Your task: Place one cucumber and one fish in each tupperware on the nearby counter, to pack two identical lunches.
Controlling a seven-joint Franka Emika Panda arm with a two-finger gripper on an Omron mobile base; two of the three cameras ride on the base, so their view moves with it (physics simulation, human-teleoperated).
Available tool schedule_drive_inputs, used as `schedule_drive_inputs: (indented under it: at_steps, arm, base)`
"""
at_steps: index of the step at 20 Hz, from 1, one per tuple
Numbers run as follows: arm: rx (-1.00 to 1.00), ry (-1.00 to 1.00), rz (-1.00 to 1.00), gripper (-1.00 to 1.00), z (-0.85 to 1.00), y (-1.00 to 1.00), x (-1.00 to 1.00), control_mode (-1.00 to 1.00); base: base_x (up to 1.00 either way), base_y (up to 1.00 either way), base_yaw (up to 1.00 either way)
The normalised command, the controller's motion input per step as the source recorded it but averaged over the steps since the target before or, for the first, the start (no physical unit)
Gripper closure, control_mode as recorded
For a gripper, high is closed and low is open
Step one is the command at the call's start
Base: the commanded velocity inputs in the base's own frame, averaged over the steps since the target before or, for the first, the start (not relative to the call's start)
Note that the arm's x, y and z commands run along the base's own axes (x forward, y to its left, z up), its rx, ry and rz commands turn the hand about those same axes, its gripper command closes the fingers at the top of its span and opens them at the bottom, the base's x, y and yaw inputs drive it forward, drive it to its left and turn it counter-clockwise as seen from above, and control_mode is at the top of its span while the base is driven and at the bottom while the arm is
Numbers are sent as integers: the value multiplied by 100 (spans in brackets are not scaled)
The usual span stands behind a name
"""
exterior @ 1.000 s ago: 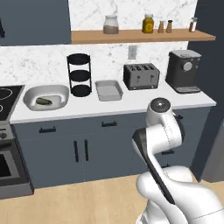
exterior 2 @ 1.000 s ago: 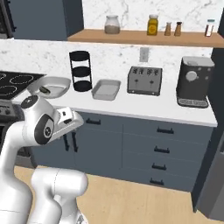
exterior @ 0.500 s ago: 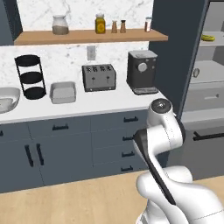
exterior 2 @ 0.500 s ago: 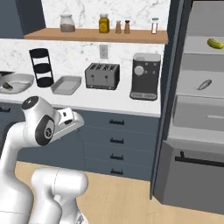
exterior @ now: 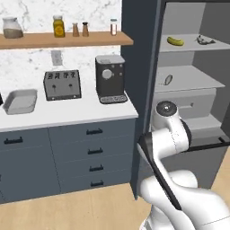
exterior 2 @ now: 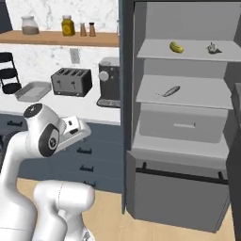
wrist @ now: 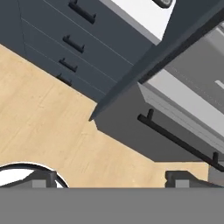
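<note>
Driven right along the counter [exterior: 67, 117]: tray [exterior: 20, 101] now far left, open fridge ahead. Banana [exterior 2: 176, 47] on top shelf, fish [exterior 2: 169, 91] on middle shelf. Jaws wide open, empty. Pickup next, probably.

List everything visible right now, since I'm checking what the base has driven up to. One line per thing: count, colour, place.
banana: one, yellow, top shelf of the open cabinet
fish: one, silver-grey, second shelf
small object: one, grey, top shelf at right; too small to identify
tupperware: one, light grey, on the counter left of the toaster
counter: one, white top over dark blue-grey drawers
toaster: one, dark grey, on the counter
coffee machine: one, black, right end of the counter
jars and shakers: five, mixed, on the wooden wall shelf
round rack: one, black, far left of the counter
gripper: one, dark tips, open, over the wooden floor
</note>
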Motion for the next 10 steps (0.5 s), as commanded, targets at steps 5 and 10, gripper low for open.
schedule_drive_inputs:
  at_steps: [5, 10]
  arm:
    - [0, 0, 0, -100, 0, 0, 0, 100]
    - [0, 0, 0, -100, 0, 0, 0, 100]
  base:
    - [62, -60, 0]
    - [54, -69, 0]
